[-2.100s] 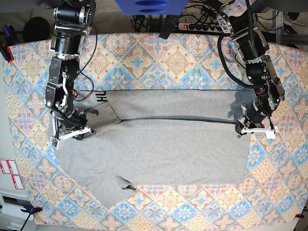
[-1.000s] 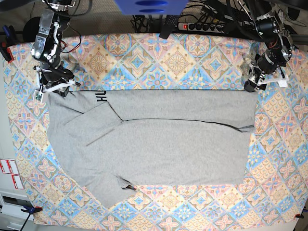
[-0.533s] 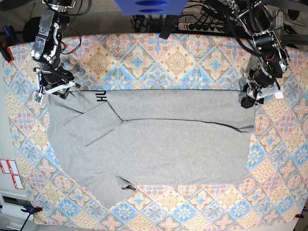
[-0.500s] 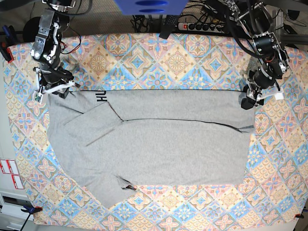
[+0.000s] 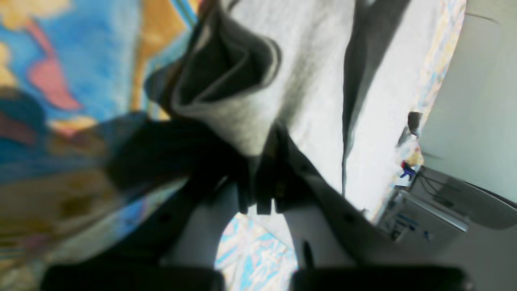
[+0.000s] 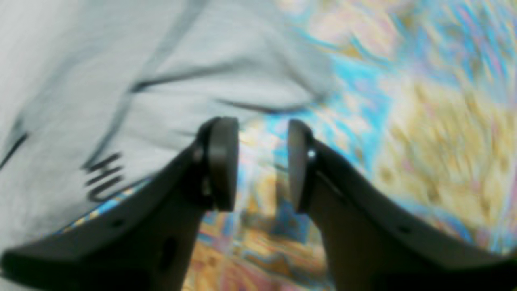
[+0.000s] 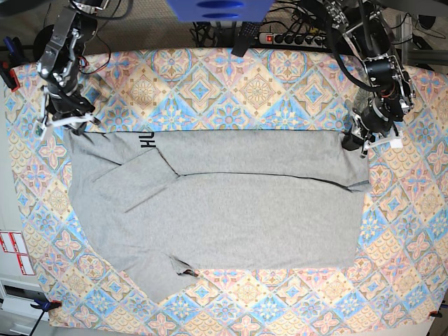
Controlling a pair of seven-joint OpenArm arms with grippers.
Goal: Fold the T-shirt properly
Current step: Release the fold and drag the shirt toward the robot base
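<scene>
The grey T-shirt (image 7: 231, 210) lies spread on the patterned tablecloth (image 7: 231, 91), its upper part folded down along a crease, with black lettering (image 7: 145, 140) at the top left. My left gripper (image 7: 353, 143) is at the shirt's top right corner. In the left wrist view the gripper (image 5: 264, 178) is shut, with a bunched fold of the T-shirt (image 5: 315, 60) pinched between its fingers. My right gripper (image 7: 61, 124) is just off the shirt's top left corner. In the right wrist view it (image 6: 262, 161) is open over bare cloth, the T-shirt (image 6: 161, 81) lying just beyond its tips.
A power strip (image 7: 294, 38) and cables lie behind the table's far edge. A blue object (image 7: 217, 8) hangs over the top centre. Clamps (image 7: 7, 73) hold the tablecloth at the left edge. Red-and-white labels (image 7: 15, 252) are off the table's left side.
My left gripper moved to the shirt's top right corner and is shut, as before. My right gripper rose and moved to just off the shirt's top left corner, and opened partway.
</scene>
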